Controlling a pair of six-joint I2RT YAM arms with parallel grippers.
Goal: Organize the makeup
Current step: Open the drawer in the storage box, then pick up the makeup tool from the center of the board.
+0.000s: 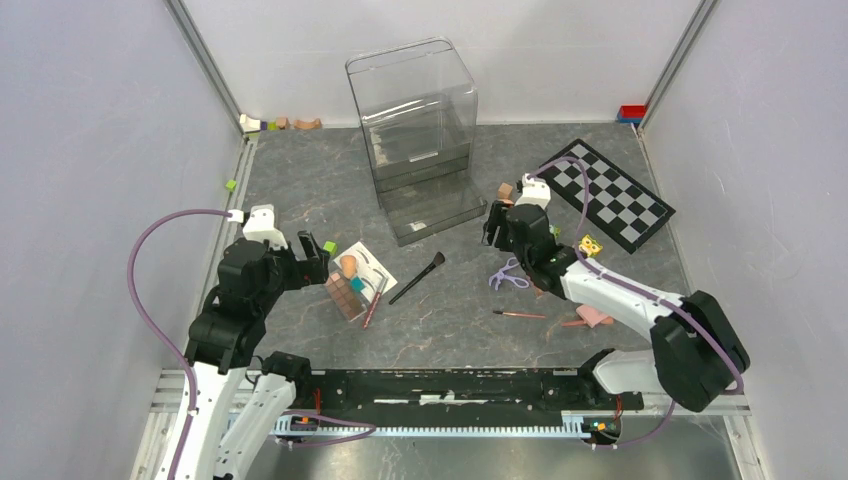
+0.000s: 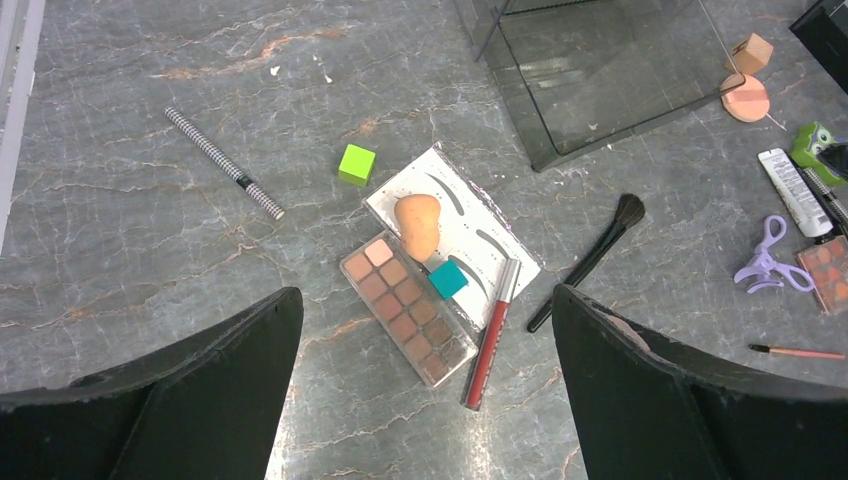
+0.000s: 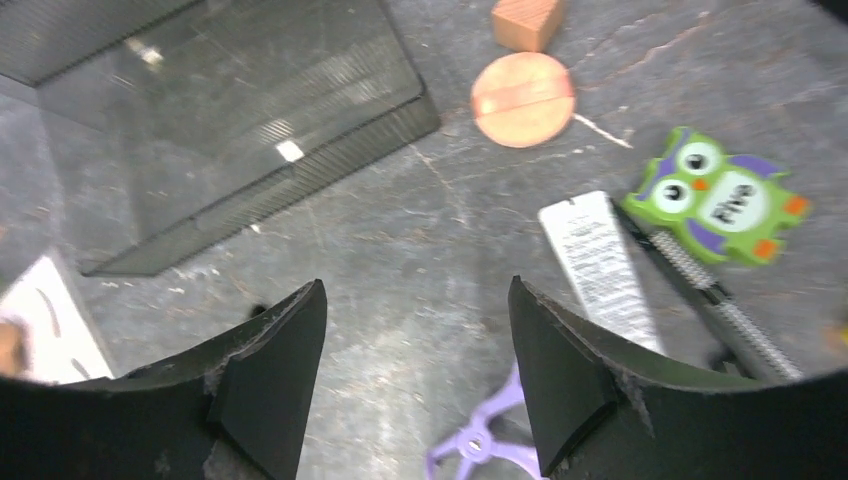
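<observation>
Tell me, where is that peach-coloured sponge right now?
The peach sponge lies on the white eyebrow card, mid-frame in the left wrist view, on the left side of the table, beside the brown eyeshadow palette and a teal cube.

Left arm [image 1: 245, 285] and right arm [image 1: 610, 290]: white links, black joints. Lilac cables [image 1: 133, 262] trail each. The fingers [image 2: 200, 390] are matte black.

in view are two brown eyeshadow palettes [image 2: 407, 310] [image 2: 825, 275], two striped pencils [image 2: 222, 163] [image 3: 720, 305], one thin pink pencil [image 2: 800, 352], one red lip pencil [image 2: 492, 330], one black-handled brush [image 2: 583, 266], one peach sponge [image 2: 417, 225], one white eyebrow card [image 2: 480, 240], one lilac eyelash curler, one white tube [image 2: 793, 190] and one round peach compact [image 2: 745, 98]. there are also two lime green cubes [image 1: 230, 185] [image 1: 328, 247], one teal cube [image 2: 447, 279], one wooden block [image 2: 750, 52], one green owl [image 3: 720, 195], one clear organizer [image 1: 415, 120] and one checkerboard [image 1: 610, 195].
</observation>
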